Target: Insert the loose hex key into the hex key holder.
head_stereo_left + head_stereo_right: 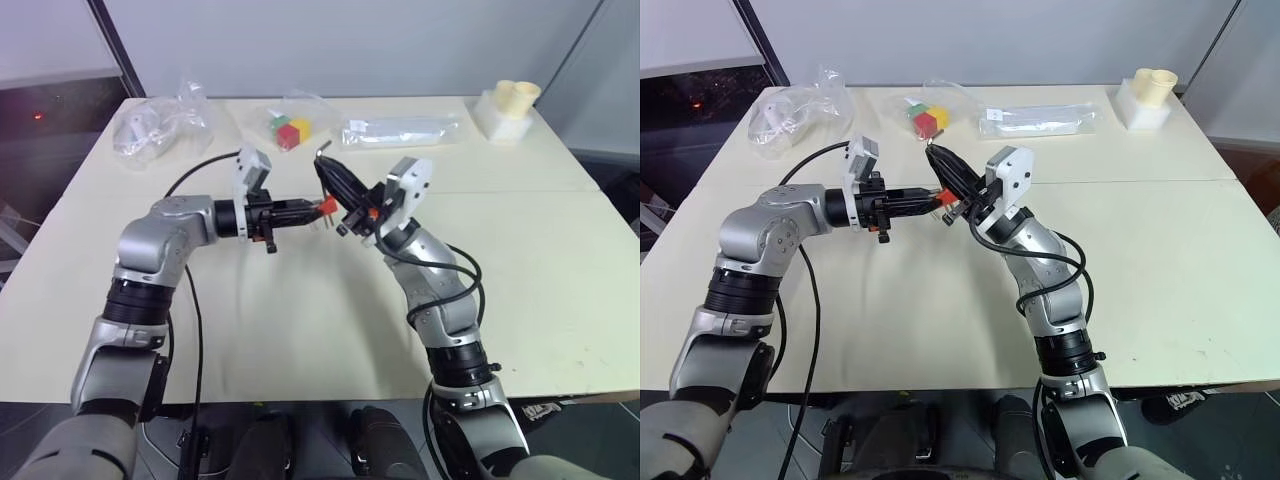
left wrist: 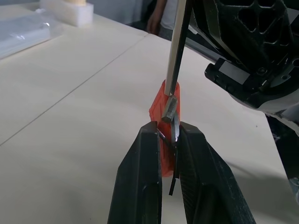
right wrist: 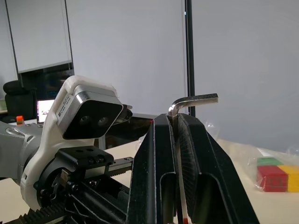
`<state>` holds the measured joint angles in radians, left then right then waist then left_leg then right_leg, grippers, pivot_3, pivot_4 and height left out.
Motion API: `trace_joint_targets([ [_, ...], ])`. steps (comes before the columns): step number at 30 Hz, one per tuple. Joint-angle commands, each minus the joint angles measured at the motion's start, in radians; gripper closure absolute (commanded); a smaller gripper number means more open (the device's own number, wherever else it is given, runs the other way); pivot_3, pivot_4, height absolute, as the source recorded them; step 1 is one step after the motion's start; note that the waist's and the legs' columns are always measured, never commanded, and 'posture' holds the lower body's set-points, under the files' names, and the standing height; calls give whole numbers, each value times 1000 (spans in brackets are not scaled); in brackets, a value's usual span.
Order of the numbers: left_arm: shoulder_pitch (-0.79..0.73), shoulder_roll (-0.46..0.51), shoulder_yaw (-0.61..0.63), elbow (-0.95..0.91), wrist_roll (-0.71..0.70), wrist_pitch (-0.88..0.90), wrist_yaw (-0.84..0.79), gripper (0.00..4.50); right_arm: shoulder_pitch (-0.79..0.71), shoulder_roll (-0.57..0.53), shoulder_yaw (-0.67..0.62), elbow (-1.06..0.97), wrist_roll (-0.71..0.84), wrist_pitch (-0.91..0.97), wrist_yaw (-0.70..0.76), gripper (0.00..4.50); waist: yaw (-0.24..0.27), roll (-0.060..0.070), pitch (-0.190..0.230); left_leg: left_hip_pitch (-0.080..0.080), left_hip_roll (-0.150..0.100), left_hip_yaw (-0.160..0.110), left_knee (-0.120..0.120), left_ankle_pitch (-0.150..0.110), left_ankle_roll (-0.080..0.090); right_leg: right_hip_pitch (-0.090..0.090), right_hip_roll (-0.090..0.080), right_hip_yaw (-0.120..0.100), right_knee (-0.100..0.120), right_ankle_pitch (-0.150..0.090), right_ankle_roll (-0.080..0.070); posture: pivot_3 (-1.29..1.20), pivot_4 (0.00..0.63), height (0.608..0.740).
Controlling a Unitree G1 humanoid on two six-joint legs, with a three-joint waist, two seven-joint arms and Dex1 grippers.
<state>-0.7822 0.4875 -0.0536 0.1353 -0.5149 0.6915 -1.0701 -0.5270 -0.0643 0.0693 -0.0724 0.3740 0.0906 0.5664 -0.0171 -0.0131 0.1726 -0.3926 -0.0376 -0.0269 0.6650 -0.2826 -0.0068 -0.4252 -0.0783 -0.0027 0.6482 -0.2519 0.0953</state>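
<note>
My left gripper (image 1: 315,210) reaches level toward the right above the table and is shut on the hex key holder (image 1: 327,205), a small orange-red block (image 2: 162,105) with short grey keys. My right gripper (image 1: 325,170) slants up from the right and is shut on the loose hex key (image 3: 194,99), whose bent end sticks out above its fingers. In the left wrist view the key's long shaft (image 2: 180,46) runs down to the holder's upper edge beside a grey key. I cannot tell whether its tip sits inside a slot. The two grippers meet over the table's middle.
Along the far edge of the pale table (image 1: 300,320) lie a crumpled clear bag (image 1: 160,125), a clear bag of red, green and yellow cubes (image 1: 290,130), a long plastic packet (image 1: 400,130) and a white block with cream cups (image 1: 508,108). A person (image 2: 161,18) stands beyond the table.
</note>
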Motion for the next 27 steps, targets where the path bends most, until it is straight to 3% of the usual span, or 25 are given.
trace_joint_targets([
  [1,-16,7,34,-38,-23,-8,-2,4258,-25,-6,-9,-9,1,-19,5,4459,0,0,0,0,0,0,0,0,0,0,0,0,0,0,0,0,150,740],
  [27,-8,23,52,-41,-27,-10,10,4258,-30,-36,-18,2,2,-25,16,4459,0,0,0,0,0,0,0,0,0,0,0,0,0,0,0,0,150,740],
])
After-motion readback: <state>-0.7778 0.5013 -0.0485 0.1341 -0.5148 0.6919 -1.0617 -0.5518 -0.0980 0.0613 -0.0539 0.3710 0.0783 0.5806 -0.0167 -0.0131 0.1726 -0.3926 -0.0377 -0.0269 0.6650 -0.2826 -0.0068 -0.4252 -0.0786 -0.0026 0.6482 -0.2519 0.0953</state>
